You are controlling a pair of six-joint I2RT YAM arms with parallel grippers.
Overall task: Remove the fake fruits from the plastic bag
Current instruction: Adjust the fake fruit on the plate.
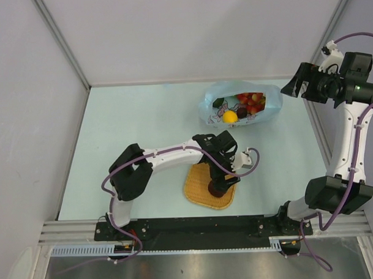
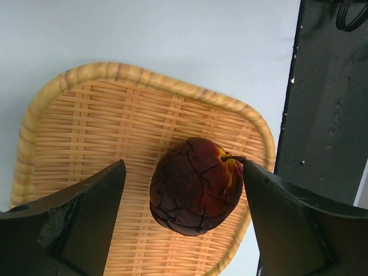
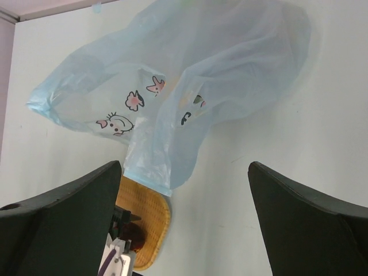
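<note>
1. Step in hand, as judged: setting down. Your left gripper (image 1: 219, 175) stands spread, with the dark purple plum (image 2: 195, 185), crackle-skinned and stemmed, resting loose on the woven tray (image 2: 69, 115).
2. Your right gripper (image 1: 295, 80): spread, empty, raised near the plastic bag (image 3: 247, 57).
3. Bag: thin, translucent, pale blue, crinkled. It holds the lemon (image 1: 230, 116) and red berries (image 1: 252, 101).
4. Next: close the left gripper on the plum.

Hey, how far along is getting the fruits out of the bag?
Done: one dark plum lies on the woven tray. In hand: the left hand straddles it, open, not gripping. Left: the lemon and red berries sit in the plastic bag; the right hand is open and empty.
</note>
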